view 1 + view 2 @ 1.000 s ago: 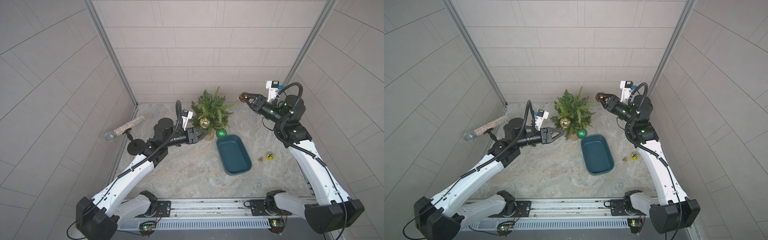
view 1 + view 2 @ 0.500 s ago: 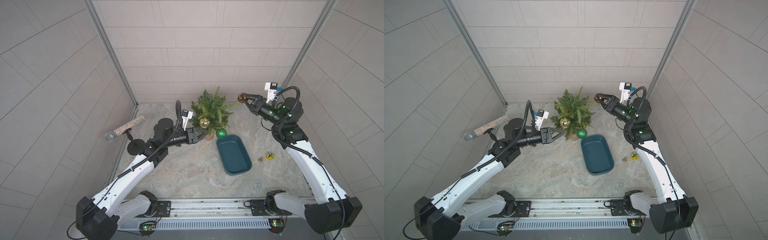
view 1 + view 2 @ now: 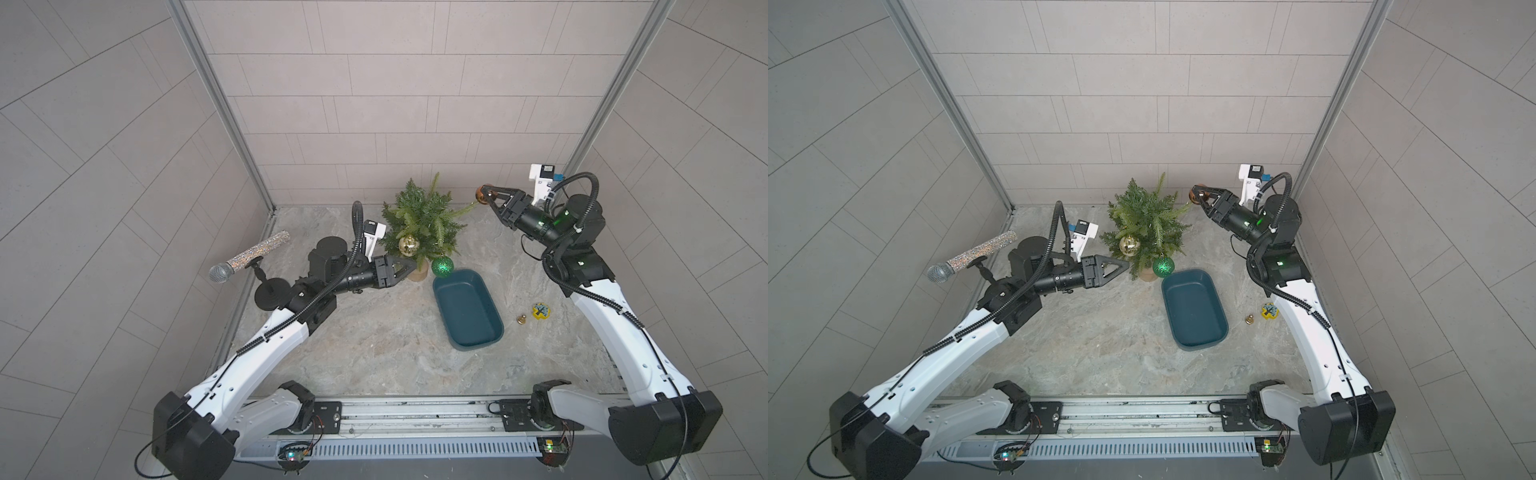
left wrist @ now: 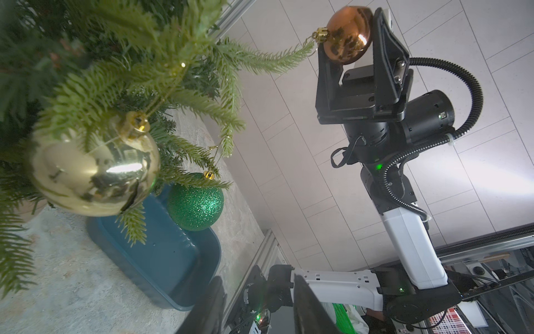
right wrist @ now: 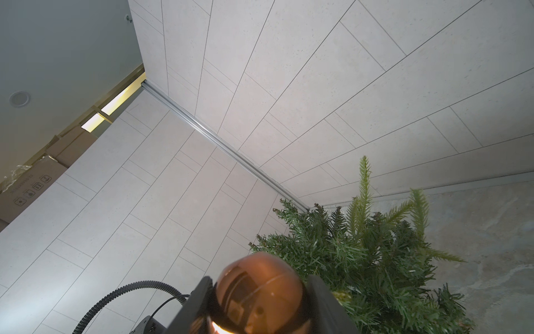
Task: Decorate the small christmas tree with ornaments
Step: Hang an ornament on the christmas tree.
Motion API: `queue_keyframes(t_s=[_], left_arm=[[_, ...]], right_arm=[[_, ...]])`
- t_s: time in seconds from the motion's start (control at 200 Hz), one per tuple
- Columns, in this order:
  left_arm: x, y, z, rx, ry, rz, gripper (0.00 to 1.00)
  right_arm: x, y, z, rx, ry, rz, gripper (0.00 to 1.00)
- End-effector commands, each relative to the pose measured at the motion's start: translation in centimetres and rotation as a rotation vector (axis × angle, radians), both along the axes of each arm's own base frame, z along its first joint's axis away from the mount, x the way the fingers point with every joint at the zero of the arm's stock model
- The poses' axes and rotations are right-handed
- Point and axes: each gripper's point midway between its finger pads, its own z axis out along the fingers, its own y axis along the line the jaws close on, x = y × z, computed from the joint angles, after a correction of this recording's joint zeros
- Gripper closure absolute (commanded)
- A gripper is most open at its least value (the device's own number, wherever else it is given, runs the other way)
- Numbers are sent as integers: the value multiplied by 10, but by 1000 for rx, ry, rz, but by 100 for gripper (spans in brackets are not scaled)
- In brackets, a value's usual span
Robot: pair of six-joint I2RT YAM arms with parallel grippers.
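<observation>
Marbled tabletop (image 3: 374,340): left gripper (image 3: 411,266) is held part-open, empty, beside the small green fir tree (image 3: 424,216). Farther, the shiny copper-bronze bauble (image 4: 344,37), clamped in the right gripper (image 3: 488,195), has been edged to a branch tip (image 4: 300,50); hanging is judged imminent.

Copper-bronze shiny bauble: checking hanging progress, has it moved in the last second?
Yes: the copper-bronze shiny bauble shifted slightly toward the small green christmas tree.

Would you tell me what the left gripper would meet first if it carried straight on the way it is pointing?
Most likely the small christmas tree: the left gripper points at its lowest branches by the tan base, close beside the gold ornament. Its height is hard to judge.
</observation>
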Motion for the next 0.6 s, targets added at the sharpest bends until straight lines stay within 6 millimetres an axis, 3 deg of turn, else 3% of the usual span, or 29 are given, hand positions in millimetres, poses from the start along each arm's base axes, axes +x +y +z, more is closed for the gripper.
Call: queue_keyframes(t_s=[0.0,0.595], left_arm=[[-2,-1,6,-17,-36,-10,57],[-3,-1,5,-19,-36,-12,57]], right_arm=[[2,-2,8,3,-15,-16,51],[1,-14,-4,57,12,-59,49]])
